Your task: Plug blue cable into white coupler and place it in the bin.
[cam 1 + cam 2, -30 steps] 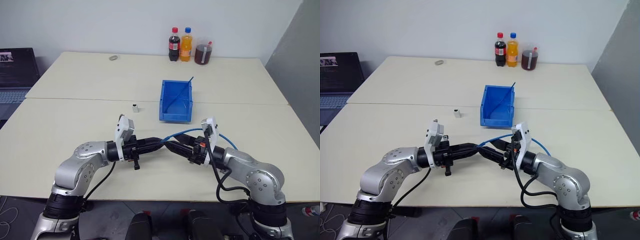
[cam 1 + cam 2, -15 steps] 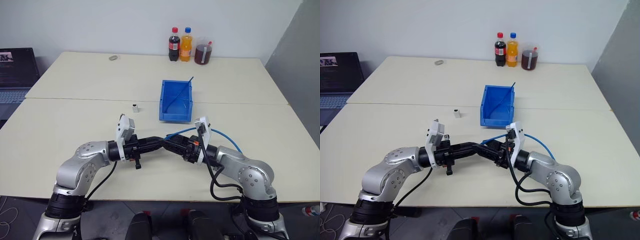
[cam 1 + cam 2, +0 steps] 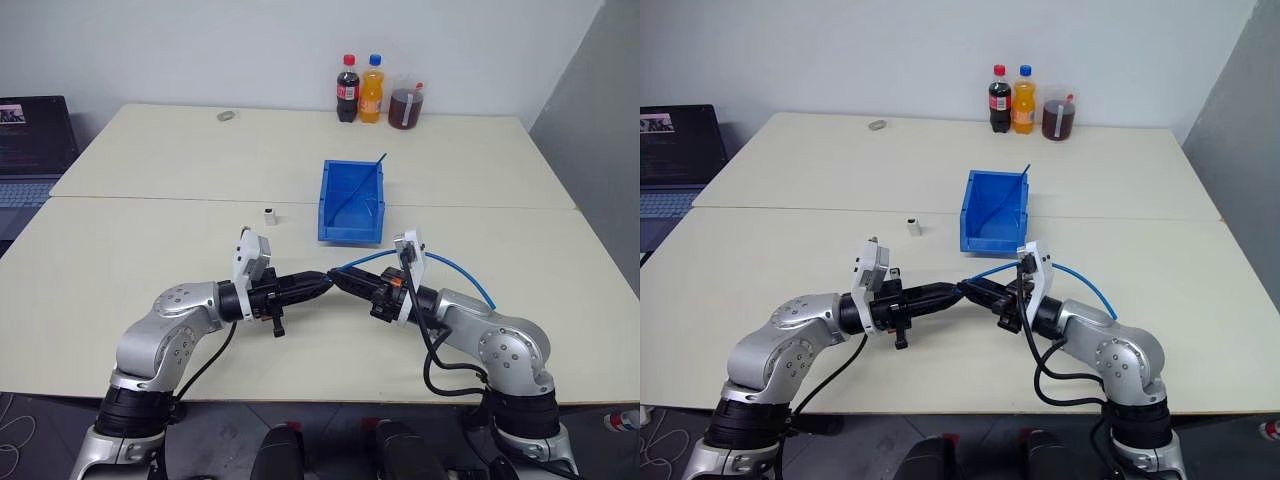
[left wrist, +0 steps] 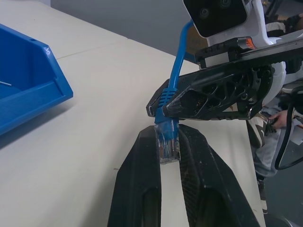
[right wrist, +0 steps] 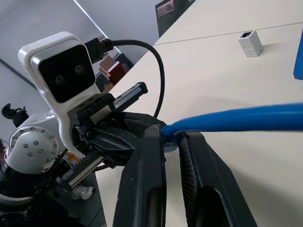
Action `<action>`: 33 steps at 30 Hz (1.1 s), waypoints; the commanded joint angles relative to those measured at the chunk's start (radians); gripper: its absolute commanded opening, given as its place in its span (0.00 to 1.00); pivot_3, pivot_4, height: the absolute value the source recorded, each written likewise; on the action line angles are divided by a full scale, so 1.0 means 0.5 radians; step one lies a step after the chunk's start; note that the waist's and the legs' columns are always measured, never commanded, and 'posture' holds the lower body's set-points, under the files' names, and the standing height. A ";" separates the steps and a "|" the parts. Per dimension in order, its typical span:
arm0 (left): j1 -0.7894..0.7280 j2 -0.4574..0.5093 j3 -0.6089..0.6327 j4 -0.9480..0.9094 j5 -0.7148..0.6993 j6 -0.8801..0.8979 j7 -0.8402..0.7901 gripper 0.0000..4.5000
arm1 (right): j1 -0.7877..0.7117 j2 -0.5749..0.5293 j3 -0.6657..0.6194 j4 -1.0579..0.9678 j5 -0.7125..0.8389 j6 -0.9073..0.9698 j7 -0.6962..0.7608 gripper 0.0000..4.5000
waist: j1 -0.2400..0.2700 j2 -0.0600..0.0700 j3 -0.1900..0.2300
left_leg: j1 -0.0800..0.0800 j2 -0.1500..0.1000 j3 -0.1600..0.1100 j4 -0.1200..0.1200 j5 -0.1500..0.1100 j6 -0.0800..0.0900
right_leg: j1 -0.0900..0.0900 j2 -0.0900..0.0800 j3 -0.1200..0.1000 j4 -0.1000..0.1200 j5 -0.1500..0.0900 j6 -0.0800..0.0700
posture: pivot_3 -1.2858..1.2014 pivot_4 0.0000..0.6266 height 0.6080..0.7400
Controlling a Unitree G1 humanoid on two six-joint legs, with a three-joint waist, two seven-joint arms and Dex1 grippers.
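The blue cable [image 3: 365,262] arcs above the near part of the table, from my meeting fingertips over my right gripper and out to its right. My left gripper [image 4: 168,135] is shut on its clear plug end, which stands between the fingertips. My right gripper [image 5: 171,135] meets it tip to tip and is shut on the cable's blue boot just behind that plug. The rest of the cable loops back past my right wrist. The white coupler [image 3: 270,214] stands alone on the table, beyond the left gripper [image 3: 323,280]. To its right, the bin [image 3: 350,236] sits past the right gripper [image 3: 342,281].
A thin dark rod [image 3: 365,175] leans inside the bin. Two soda bottles [image 3: 360,90] and a jar of dark liquid [image 3: 406,105] stand at the table's far edge. A small grey ring [image 3: 227,116] lies at the far left, and a laptop [image 3: 30,140] sits off the left side.
My right gripper has gone from open to shut on the cable just behind the plug. The left gripper has kept its hold and place.
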 commanded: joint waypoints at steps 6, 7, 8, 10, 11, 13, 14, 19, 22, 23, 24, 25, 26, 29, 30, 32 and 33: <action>0.015 0.068 -0.012 0.018 0.004 -0.002 -0.085 0.34 | -0.043 -0.010 0.059 -0.039 0.103 0.015 0.068 0.02 | -0.013 0.000 0.000 | 0.000 0.000 0.000 0.000 0.000 0.000 | 0.000 0.000 0.000 0.000 0.000 0.000 | 0.52 0.24 1.00; 0.024 0.079 -0.013 0.013 0.004 -0.001 -0.093 0.38 | -0.042 -0.014 0.061 -0.039 0.105 0.012 0.068 0.02 | -0.017 0.000 0.000 | 0.000 0.000 0.000 0.000 0.000 0.000 | 0.000 0.000 0.000 0.000 0.000 0.000 | 0.52 0.24 1.00; 0.032 0.093 -0.016 0.008 0.011 -0.008 -0.101 0.42 | -0.041 -0.018 0.061 -0.040 0.107 0.011 0.069 0.02 | -0.019 0.000 0.000 | 0.000 0.000 0.000 -0.001 0.000 0.000 | 0.000 0.000 0.000 0.000 0.000 0.000 | 0.52 0.24 1.00; 0.048 0.121 -0.011 0.004 0.015 -0.008 -0.118 0.50 | -0.043 -0.024 0.064 -0.035 0.108 0.005 0.071 0.02 | -0.021 0.000 0.000 | 0.000 0.000 0.000 -0.001 0.000 0.000 | 0.000 0.000 0.000 0.000 0.000 0.000 | 0.52 0.24 1.00; 0.058 0.140 -0.005 0.001 0.014 -0.004 -0.128 0.55 | -0.044 -0.027 0.067 -0.031 0.104 0.000 0.074 0.02 | -0.022 0.000 0.000 | 0.000 0.000 0.000 -0.001 0.000 0.000 | 0.000 0.000 0.000 0.000 0.000 0.000 | 0.52 0.24 1.00; 0.087 0.187 0.013 -0.011 0.002 0.017 -0.147 0.64 | -0.045 -0.034 0.074 -0.027 0.095 -0.011 0.078 0.02 | -0.021 0.000 0.000 | 0.000 0.000 0.000 -0.001 0.000 0.000 | 0.000 0.000 0.000 0.000 0.000 0.000 | 0.52 0.24 1.00; 0.137 0.243 0.036 -0.015 0.004 0.032 -0.168 0.69 | -0.046 -0.037 0.075 -0.022 0.085 -0.022 0.079 0.02 | -0.022 0.000 0.000 | 0.000 0.000 -0.001 -0.001 0.000 0.000 | 0.000 0.000 0.000 0.000 0.000 0.000 | 0.52 0.24 1.00; 0.275 0.321 0.163 0.071 0.121 -0.039 0.011 0.91 | -0.037 -0.088 0.087 -0.011 0.027 -0.074 0.095 0.02 | -0.028 0.001 0.001 | 0.000 0.001 0.001 -0.003 0.000 0.000 | -0.002 0.000 0.001 0.000 -0.001 -0.001 | 0.52 0.24 1.00; 0.274 0.277 0.176 0.128 0.311 -0.134 0.261 1.00 | -0.034 -0.123 0.105 -0.005 0.002 -0.104 0.102 0.02 | -0.023 0.001 0.001 | 0.000 0.001 0.000 -0.002 0.000 0.000 | -0.002 0.000 0.001 -0.001 -0.001 -0.001 | 0.52 0.24 1.00; 0.257 0.245 0.175 0.154 0.401 -0.157 0.403 1.00 | -0.034 -0.138 0.115 -0.004 -0.013 -0.118 0.109 0.02 | -0.021 0.001 0.001 | 0.000 0.001 0.000 -0.002 0.000 0.000 | -0.002 -0.001 0.000 -0.001 -0.001 0.000 | 0.52 0.24 1.00; 0.245 0.221 0.174 0.172 0.462 -0.174 0.497 1.00 | -0.034 -0.149 0.122 -0.003 -0.023 -0.129 0.114 0.02 | -0.019 0.001 0.001 | 0.000 0.000 0.000 -0.002 0.000 0.000 | -0.002 -0.001 0.001 0.000 -0.001 0.000 | 0.52 0.24 1.00; 0.225 0.199 0.167 0.192 0.526 -0.170 0.600 1.00 | -0.034 -0.153 0.126 0.000 -0.030 -0.136 0.117 0.02 | -0.017 0.001 0.001 | 0.000 0.000 0.000 -0.002 0.000 0.000 | -0.001 -0.001 0.001 -0.001 -0.001 0.000 | 0.52 0.24 1.00; 0.199 0.175 0.160 0.212 0.580 -0.139 0.699 1.00 | -0.034 -0.155 0.128 0.003 -0.036 -0.143 0.121 0.02 | -0.017 0.000 0.001 | 0.000 0.000 0.000 -0.002 0.000 0.000 | -0.001 -0.002 0.001 -0.001 -0.001 0.000 | 0.52 0.24 1.00; 0.025 0.027 0.164 0.299 0.718 -0.012 1.069 1.00 | -0.048 -0.165 0.143 0.020 -0.068 -0.174 0.127 0.02 | -0.010 -0.001 0.001 | -0.001 -0.001 0.001 -0.002 0.000 0.000 | -0.001 -0.002 0.000 -0.001 -0.001 0.000 | 0.52 0.24 1.00; -0.036 -0.019 0.165 0.332 0.749 0.018 1.155 1.00 | -0.053 -0.167 0.146 0.024 -0.074 -0.181 0.128 0.02 | -0.007 -0.001 0.002 | -0.001 0.000 -0.001 -0.001 0.000 0.000 | -0.001 -0.002 0.000 -0.001 -0.001 0.000 | 0.52 0.24 1.00; -0.183 -0.105 0.158 0.418 0.782 0.113 1.279 1.00 | -0.065 -0.173 0.155 0.032 -0.088 -0.196 0.136 0.02 | -0.001 -0.002 0.002 | -0.002 -0.001 -0.002 -0.001 0.000 0.000 | -0.001 -0.002 -0.002 -0.001 -0.001 0.001 | 0.52 0.24 1.00; -0.248 -0.134 0.149 0.465 0.803 0.146 1.325 1.00 | -0.072 -0.174 0.160 0.038 -0.095 -0.202 0.140 0.02 | -0.002 -0.004 0.002 | -0.002 -0.002 -0.002 -0.001 0.000 0.000 | -0.001 -0.002 -0.002 0.000 0.000 0.001 | 0.52 0.24 1.00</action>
